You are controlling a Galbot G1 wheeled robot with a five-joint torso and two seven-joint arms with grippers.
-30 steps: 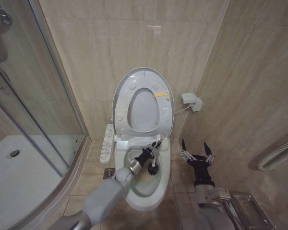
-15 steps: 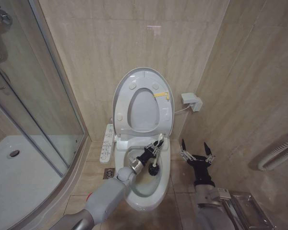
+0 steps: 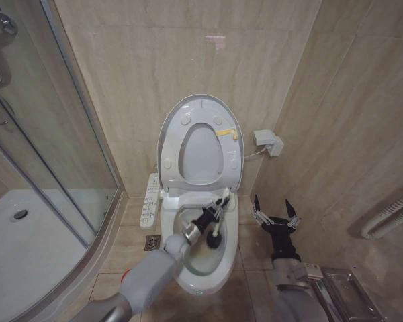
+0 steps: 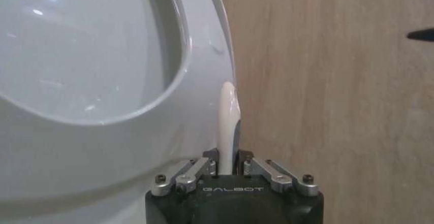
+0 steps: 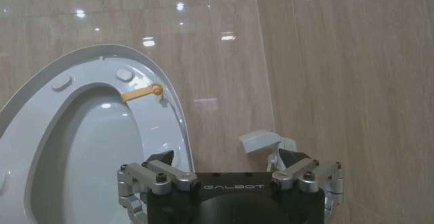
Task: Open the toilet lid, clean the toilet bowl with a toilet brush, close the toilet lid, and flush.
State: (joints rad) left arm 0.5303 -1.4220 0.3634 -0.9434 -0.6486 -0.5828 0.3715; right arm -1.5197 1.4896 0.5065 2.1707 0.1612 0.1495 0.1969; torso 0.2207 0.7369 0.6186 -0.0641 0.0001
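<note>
White ceramic sits nearest: the toilet bowl [image 3: 200, 258] lies low in the head view, at about six o'clock. Over it reaches the left gripper [image 3: 212, 212], its fingers pinched tight on the slim white handle of the toilet brush [image 3: 215, 216]. The brush slants down from the rim into the bowl, its dark head at about six o'clock of the gripper. The left wrist view shows the handle [image 4: 228, 127] clamped between the fingers, against the raised seat's edge.

At three o'clock of the bowl, over the floor, the right gripper [image 3: 274, 213] hovers with its fingers spread wide, holding nothing.

Farther back, at twelve o'clock of the bowl, the toilet lid [image 3: 169, 133] stands upright against the tiled wall [image 3: 154, 60], with the seat [image 3: 221, 154] raised against it. A control panel [image 3: 150, 200] sits at nine o'clock of the bowl.
</note>
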